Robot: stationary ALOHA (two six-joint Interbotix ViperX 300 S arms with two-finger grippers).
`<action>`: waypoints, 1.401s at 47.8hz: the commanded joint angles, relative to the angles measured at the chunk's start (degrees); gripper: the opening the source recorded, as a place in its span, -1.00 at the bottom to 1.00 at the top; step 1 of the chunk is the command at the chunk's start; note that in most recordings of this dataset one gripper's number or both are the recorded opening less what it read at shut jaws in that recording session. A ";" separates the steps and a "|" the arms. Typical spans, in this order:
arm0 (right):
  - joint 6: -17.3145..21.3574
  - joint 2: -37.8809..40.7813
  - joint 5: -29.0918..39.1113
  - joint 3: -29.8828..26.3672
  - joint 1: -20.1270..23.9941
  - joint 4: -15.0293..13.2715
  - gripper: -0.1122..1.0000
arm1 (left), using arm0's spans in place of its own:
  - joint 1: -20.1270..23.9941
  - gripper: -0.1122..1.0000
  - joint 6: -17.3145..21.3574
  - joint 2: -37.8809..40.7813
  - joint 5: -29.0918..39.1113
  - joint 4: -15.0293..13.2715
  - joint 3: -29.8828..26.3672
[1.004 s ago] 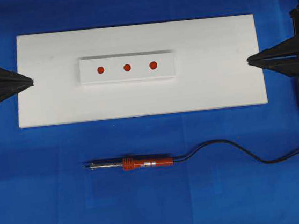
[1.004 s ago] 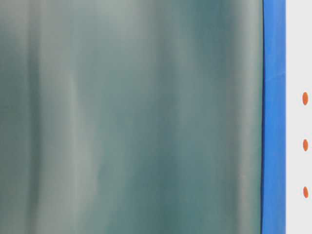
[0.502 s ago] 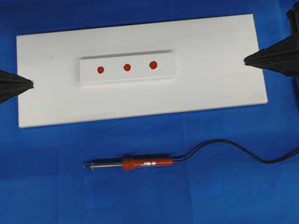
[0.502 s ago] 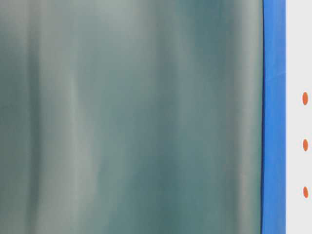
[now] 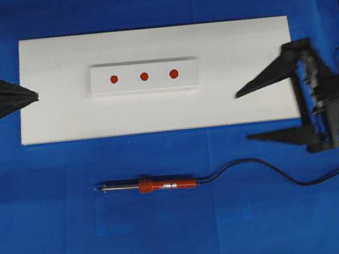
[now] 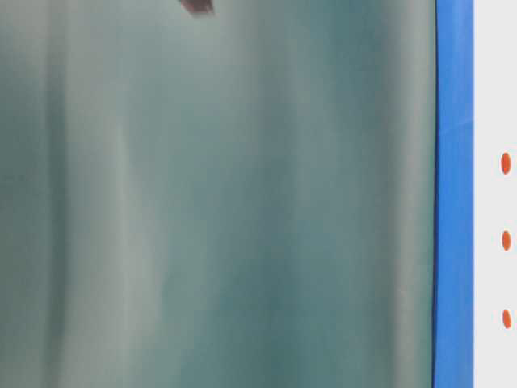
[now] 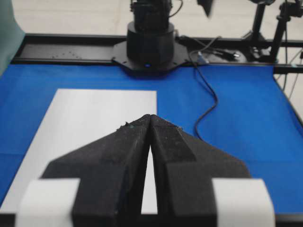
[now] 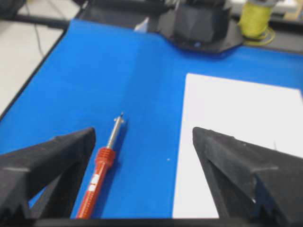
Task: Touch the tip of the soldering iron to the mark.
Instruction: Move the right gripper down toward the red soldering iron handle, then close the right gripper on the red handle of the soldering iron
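The soldering iron lies on the blue mat, nearest the front edge, long axis left to right, tip pointing left, cord trailing right. My right gripper, spread wide and empty, hangs just right of and beyond the handle, nearer than my left gripper, pinched shut at the white board. Open mat surrounds the iron; the marks sit beyond.
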 commanded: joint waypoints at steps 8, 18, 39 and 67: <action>2.90 10.20 1.93 -6.24 0.26 2.20 0.80 | -0.09 -0.77 0.00 0.18 -0.70 0.09 -0.53; 4.22 20.04 3.43 -11.51 1.76 5.54 0.81 | -0.09 -0.77 0.00 0.09 -0.88 0.09 -0.44; 4.22 39.55 -3.34 -19.51 7.29 12.92 0.80 | -0.09 -0.77 0.00 0.18 -1.23 0.00 -0.26; 4.13 53.70 -11.87 -24.08 9.58 18.90 0.80 | -0.09 -0.77 -0.09 0.09 -1.76 0.09 0.26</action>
